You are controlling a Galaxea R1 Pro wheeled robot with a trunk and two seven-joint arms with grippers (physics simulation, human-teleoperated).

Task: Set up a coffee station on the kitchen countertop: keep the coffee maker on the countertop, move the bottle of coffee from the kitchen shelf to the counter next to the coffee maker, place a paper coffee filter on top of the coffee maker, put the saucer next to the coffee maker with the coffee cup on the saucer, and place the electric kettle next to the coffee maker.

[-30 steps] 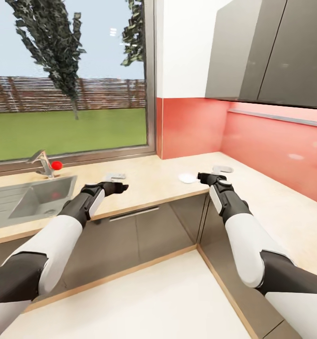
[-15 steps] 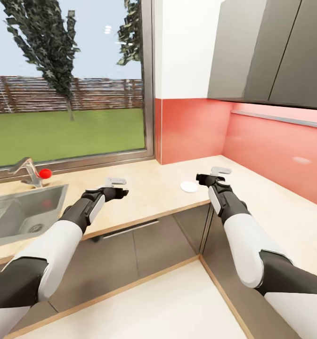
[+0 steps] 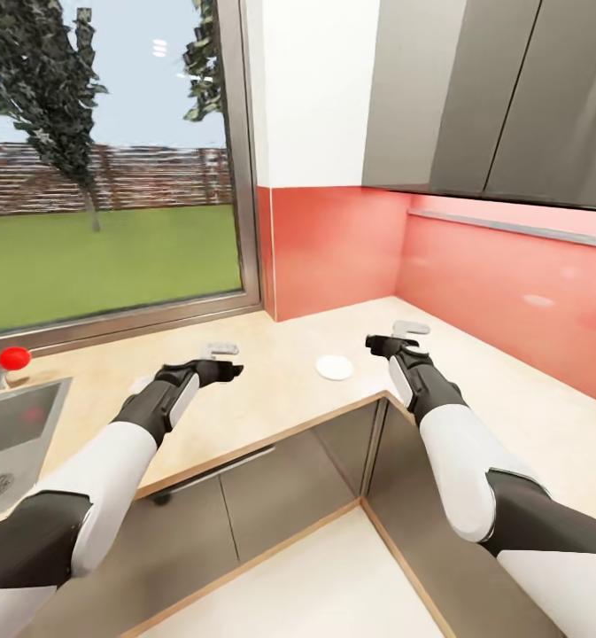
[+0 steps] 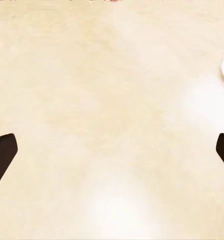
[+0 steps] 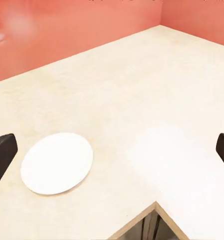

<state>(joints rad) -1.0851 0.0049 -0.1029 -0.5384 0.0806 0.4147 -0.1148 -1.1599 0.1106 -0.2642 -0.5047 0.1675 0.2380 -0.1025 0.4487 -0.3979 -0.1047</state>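
Both arms reach out over the counter (image 3: 289, 390) at the corner of the kitchen. The left gripper (image 3: 229, 369) hangs above bare counter with its fingers (image 4: 3, 155) spread wide and nothing between them. The right gripper (image 3: 375, 342) is just as wide apart and empty, held over the corner stretch. Between the two, nearer the right one, a white saucer (image 3: 334, 367) lies flat on the counter, close to the front edge. Red backsplash (image 3: 501, 283) runs behind, grey cabinets (image 3: 501, 97) above. At far left sit a sink (image 3: 10, 434) and a red knob (image 3: 14, 358), below the window (image 3: 103, 168).
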